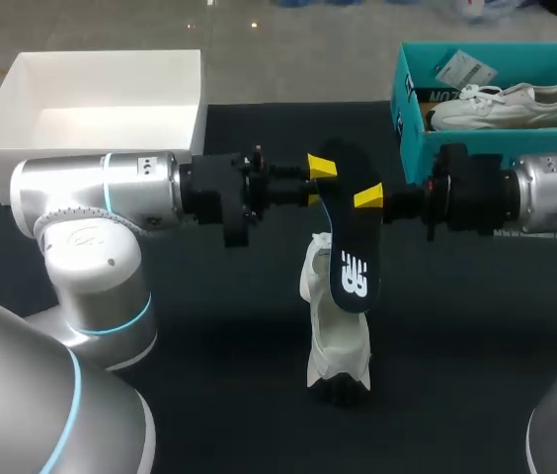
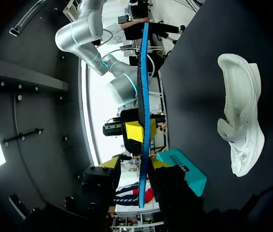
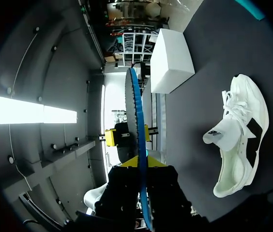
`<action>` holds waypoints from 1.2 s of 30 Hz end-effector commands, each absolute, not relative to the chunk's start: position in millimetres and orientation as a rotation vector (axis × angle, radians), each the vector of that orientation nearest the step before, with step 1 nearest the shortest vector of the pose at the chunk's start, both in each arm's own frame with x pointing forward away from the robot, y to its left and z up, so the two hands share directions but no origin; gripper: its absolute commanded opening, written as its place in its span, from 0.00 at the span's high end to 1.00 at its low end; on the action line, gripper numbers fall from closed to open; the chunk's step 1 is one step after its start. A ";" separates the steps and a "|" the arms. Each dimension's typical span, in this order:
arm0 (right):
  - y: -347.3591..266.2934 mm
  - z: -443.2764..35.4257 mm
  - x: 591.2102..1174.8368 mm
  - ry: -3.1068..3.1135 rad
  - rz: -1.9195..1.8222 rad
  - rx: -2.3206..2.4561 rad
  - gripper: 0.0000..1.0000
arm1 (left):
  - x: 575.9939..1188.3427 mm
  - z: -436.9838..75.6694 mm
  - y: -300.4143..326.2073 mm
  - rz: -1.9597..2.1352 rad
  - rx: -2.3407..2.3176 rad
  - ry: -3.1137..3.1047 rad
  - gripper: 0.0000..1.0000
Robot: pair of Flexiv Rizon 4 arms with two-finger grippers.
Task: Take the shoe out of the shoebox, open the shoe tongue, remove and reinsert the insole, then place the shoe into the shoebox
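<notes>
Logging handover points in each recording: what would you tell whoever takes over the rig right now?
Right gripper: shut on the insole, held in the air over the shoe.
Left gripper: open, fingers on either side of the insole's other end.
White shoe: on the table, tongue pulled open.
Teal shoebox: at the far right, with another white shoe inside.
Done: shoe out, tongue open, insole out.
Left: reinsert the insole, put the shoe back in the shoebox.
</notes>
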State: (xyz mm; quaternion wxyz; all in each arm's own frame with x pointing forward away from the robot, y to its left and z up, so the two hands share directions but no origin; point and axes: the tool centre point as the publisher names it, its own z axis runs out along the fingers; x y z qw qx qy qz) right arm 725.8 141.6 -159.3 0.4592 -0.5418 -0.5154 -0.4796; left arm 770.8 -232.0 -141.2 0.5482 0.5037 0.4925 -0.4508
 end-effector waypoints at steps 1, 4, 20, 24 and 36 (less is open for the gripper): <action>141.8 -159.0 724.2 -1.269 -1.184 -1.341 1.00 | 766.6 -146.6 -238.2 -1.064 1.200 1.182 0.62; 141.1 -159.7 724.7 -1.269 -1.183 -1.345 1.00 | 763.5 -149.4 -239.0 -1.063 1.198 1.199 0.60; 141.9 -161.1 725.7 -1.260 -1.181 -1.343 1.00 | 757.0 -156.1 -242.3 -1.058 1.173 1.220 1.00; 140.5 -160.1 724.8 -1.256 -1.186 -1.337 1.00 | 757.8 -158.3 -243.0 -1.063 1.158 1.240 1.00; 56.4 -161.3 738.3 -1.319 -1.249 -1.496 0.00 | 757.6 -145.6 -226.7 -1.121 1.143 1.282 1.00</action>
